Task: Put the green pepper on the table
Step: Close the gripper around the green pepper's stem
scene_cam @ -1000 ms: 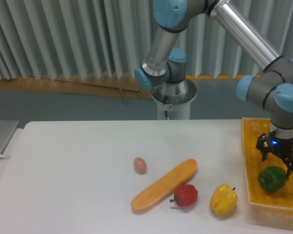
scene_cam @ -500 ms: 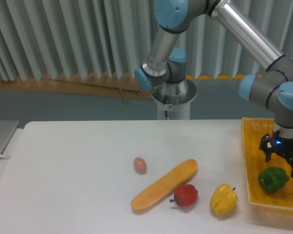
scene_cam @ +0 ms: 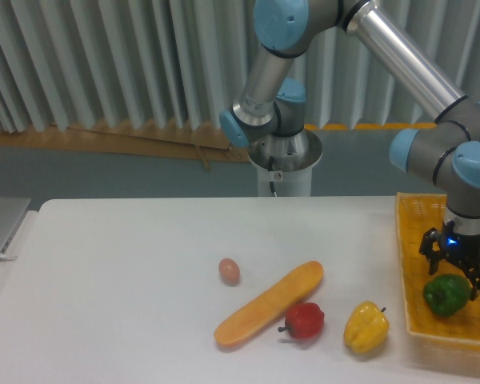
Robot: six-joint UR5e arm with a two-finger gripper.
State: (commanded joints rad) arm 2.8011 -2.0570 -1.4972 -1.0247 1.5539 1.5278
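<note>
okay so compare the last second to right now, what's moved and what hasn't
The gripper wandered slightly above the green pepper: it drifted right and a little down, then came back left, ending close over the pepper's top. Whether its fingers touch the pepper cannot be told. The pepper itself sits in the same spot in the yellow basket. The egg, orange loaf, red pepper and yellow pepper on the table stayed put.

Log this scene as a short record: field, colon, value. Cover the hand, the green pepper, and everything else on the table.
hand: directly above the green pepper, fingers spread either side, open
green pepper: in the yellow basket, not yet lifted
basket position: right edge of the table
yellow pepper: on table, just left of basket
red pepper: left of yellow pepper, beside the orange squash
egg: on table, left of squash
</note>
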